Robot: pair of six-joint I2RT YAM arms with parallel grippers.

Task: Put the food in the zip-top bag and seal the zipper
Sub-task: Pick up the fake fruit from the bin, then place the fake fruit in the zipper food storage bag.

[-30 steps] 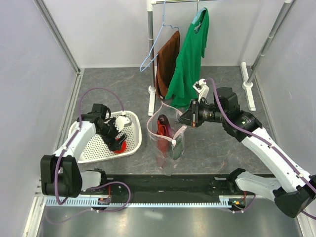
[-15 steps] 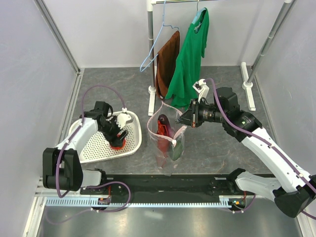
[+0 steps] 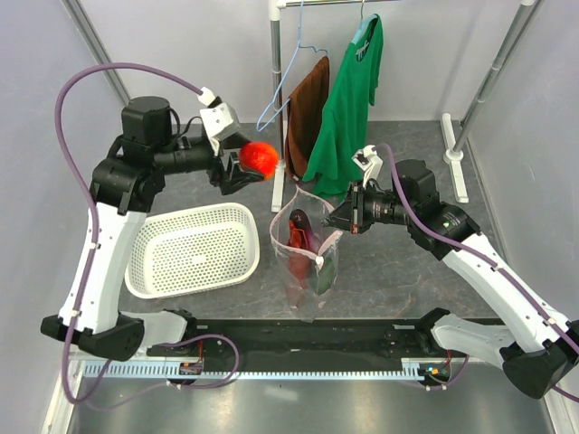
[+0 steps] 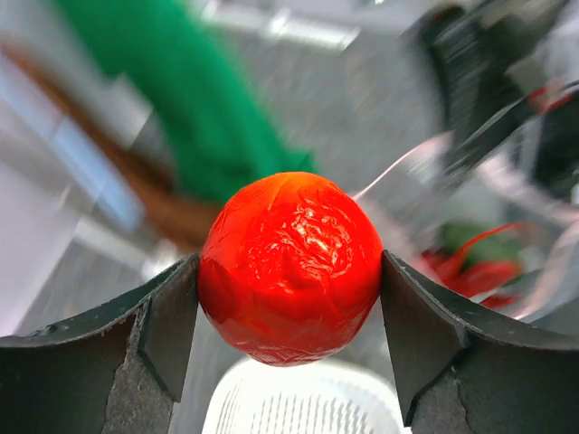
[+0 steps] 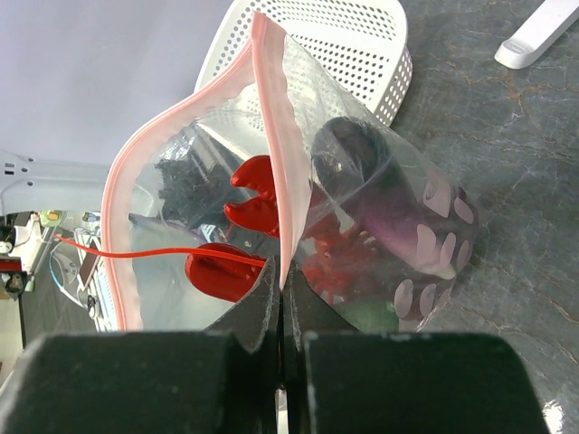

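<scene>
The tomato [image 4: 289, 267] is in the air, pressed between the two fingers of the left tool [image 3: 246, 167], which stand wide apart because the round fruit fills the space between them. It hangs above the bench [image 3: 398, 271], to the left of the mouth of the zip-top bag [image 3: 303, 262] and higher than it.

The bag stands on the bench with its mouth open. The right tool [image 5: 280, 298] is fully closed on the pink zipper [image 5: 276, 154] and holds one lip of it up. Inside the bag lie the red lobster [image 5: 244, 203], the dark eggplant and a green piece [image 3: 326, 271]. The white basket [image 3: 194, 249] sits left of the bag.

The bench is dark grey with a stone pattern, and pale walls close it on three sides. At the back stands a clothes rail with a green shirt [image 3: 348, 99], a brown garment [image 3: 306, 113] and a blue wire hanger [image 3: 285, 86].

One second earlier the left tool was low inside the basket, on the red fruit; now the arm is raised high and the fruit has left the basket. The right arm and the bag have not moved.
</scene>
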